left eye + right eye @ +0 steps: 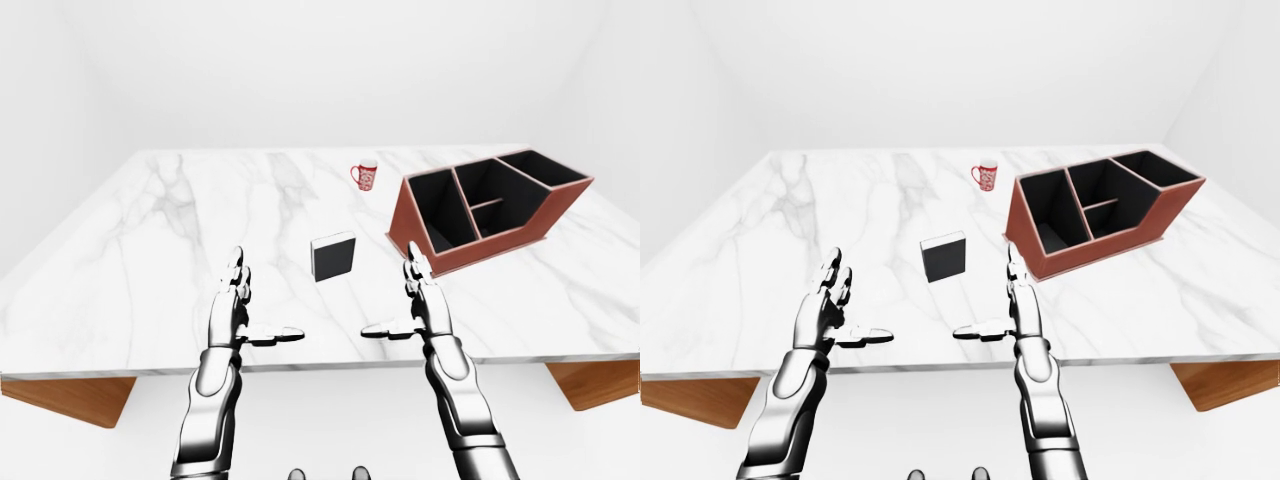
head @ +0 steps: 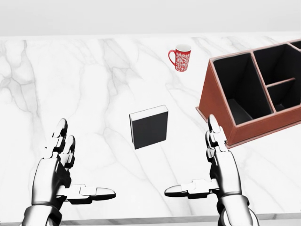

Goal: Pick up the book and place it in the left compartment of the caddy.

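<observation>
A black book (image 2: 149, 127) with a white page edge stands upright on the marble table (image 2: 94, 84), in the middle of the head view. The red-brown caddy (image 2: 244, 134) with black compartments stands at the right; its left compartment (image 2: 235, 92) is empty. My left hand (image 2: 70, 181) is open, low at the left, well apart from the book. My right hand (image 2: 207, 174) is open, low at the right, below the caddy's near corner. Both hands are empty, thumbs pointing toward each other.
A red and white mug (image 2: 181, 57) stands above the book, left of the caddy. The table's near edge (image 1: 320, 368) runs just under my hands, with wooden supports (image 1: 70, 395) below at both sides.
</observation>
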